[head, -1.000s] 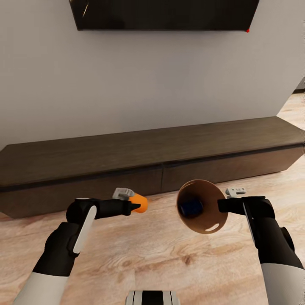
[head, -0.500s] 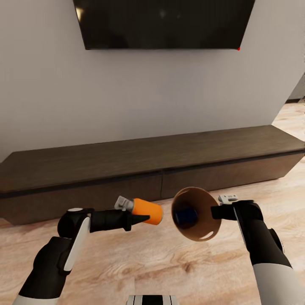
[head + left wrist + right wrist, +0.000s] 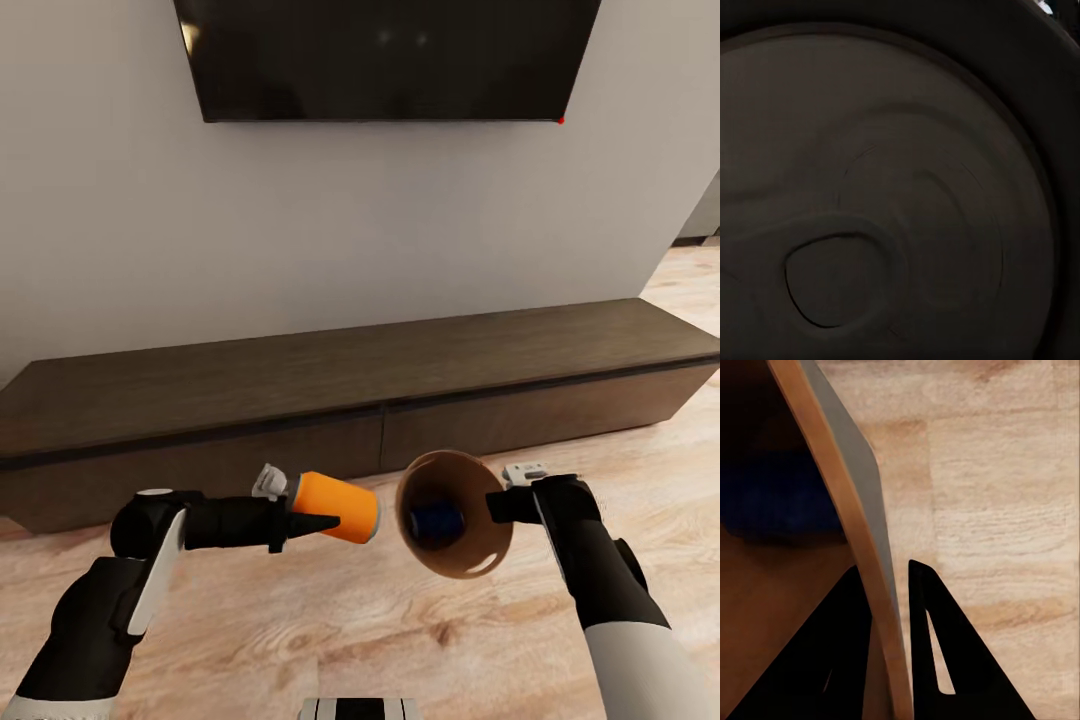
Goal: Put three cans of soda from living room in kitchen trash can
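head view: both arms raised in front of a long dark bench on a light wood floor; grey wall and black TV above.
left hand: closed on an orange can, held sideways, grey metal end facing the bin.
orange can position: in the air, near the bin's mouth, not touching it; small gap between the two.
right hand: pinched on the bin's rim, one finger inside the wall, one outside.
bin: held off the floor, tipped on its side, open mouth turned toward the left hand and partly toward the camera; tan-brown inside, oval slot visible near the lower rim.
blue can: lying inside the bin, deep at the bottom end.
left wrist view: very dark; close-up of the orange can end with pull-tab shape, right against the camera.
right wrist view: right hand with its two black fingers straddling the bin wall; brown inner face one side, grey outer face the other; blue can in shadow inside; wood floor beyond.
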Available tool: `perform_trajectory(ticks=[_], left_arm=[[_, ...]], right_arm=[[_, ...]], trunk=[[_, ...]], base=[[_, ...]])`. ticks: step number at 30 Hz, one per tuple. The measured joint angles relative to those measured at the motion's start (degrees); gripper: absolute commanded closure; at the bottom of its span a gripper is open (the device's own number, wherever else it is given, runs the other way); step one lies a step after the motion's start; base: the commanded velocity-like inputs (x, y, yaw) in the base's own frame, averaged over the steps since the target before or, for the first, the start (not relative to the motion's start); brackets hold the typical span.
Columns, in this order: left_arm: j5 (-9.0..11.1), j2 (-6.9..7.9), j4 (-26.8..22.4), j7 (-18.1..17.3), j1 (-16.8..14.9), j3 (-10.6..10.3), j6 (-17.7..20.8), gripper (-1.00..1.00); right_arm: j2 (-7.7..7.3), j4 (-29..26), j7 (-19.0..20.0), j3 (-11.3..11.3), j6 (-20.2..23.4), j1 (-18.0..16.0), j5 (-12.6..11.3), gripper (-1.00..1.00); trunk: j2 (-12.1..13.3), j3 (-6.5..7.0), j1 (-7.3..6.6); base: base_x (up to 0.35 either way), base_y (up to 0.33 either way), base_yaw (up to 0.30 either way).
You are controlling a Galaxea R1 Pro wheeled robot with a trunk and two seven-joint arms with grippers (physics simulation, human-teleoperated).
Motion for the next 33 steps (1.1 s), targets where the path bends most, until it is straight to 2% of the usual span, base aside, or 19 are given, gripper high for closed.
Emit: perform_trajectory(ticks=[3, 6, 8, 12, 15, 18, 21, 26, 30, 32, 33], left_arm=[[0.0, -0.18, 0.0, -1.1, -0.2, 0.2, 0.0, 1.0], [0.0, -0.94, 0.1, -1.6, -0.3, 0.3, 0.0, 1.0], [0.0, -1.98, 0.1, -1.8, -0.3, 0.1, 0.0, 1.0], [0.0, -5.16, 0.1, -1.9, -0.4, -0.5, 0.0, 1.0], [-0.1, -6.15, 0.1, -1.8, -0.4, -0.5, 0.0, 1.0], [-0.4, -7.9, 0.1, -1.0, -0.5, -0.6, 0.0, 1.0], [-0.8, -8.75, 0.2, 2.4, -0.5, -0.7, -0.1, 1.0], [-0.8, -9.13, 0.3, 8.9, -0.5, -0.9, 0.0, 1.0], [-0.8, -9.22, 0.4, 12.9, -0.4, -3.0, 0.0, 1.0], [-0.8, -9.37, 0.7, 18.8, -0.4, -6.6, -1.3, 1.0], [-0.6, -9.51, 0.7, 19.8, -0.4, -7.3, -1.5, 1.0]], right_arm=[[0.6, 0.5, 0.0, 1.3, 0.2, 0.0, -1.1, 1.0], [1.53, 0.8, -0.2, 2.0, 0.0, 0.0, -0.1, 1.0], [2.27, 0.9, -0.3, 2.3, 0.0, 0.0, -0.1, 1.0], [3.46, 1.0, -1.2, 3.2, 0.1, 0.0, -0.4, 1.0], [3.76, 1.0, -1.8, 3.8, 0.1, 0.0, -0.2, 1.0], [3.9, 1.0, -2.1, 4.5, 0.0, 0.0, 0.0, 1.0], [4.0, 1.0, -2.2, 5.4, 0.1, 0.0, -0.2, 1.0], [4.29, 0.9, -2.2, 6.0, 0.1, 0.0, -0.2, 1.0], [4.42, 0.9, -2.2, 6.2, 0.1, 0.0, -0.2, 1.0], [4.47, 0.8, -2.2, 6.4, 0.0, 0.0, 0.0, 1.0], [4.47, 0.7, -2.2, 6.5, 0.0, 0.0, 0.0, 1.0]], trunk=[[0.0, 0.0, 0.0], [0.0, 0.0, 0.0], [0.0, 0.0, 0.0], [0.0, 0.0, 0.0], [0.0, 0.0, 0.0], [0.0, 0.0, 0.0], [0.0, 0.0, 0.0], [0.0, 0.0, 0.0], [0.0, 0.0, 0.0], [0.0, 0.0, 0.0], [0.0, 0.0, 0.0]], base=[[0.0, 0.0, 0.0], [0.0, 0.0, 0.0], [0.0, 0.0, 0.0], [0.0, 0.0, 0.0], [0.0, 0.0, 0.0], [0.0, 0.0, 0.0], [0.0, 0.0, 0.0], [0.0, 0.0, 0.0], [0.0, 0.0, 0.0], [0.0, 0.0, 0.0], [0.0, 0.0, 0.0]])
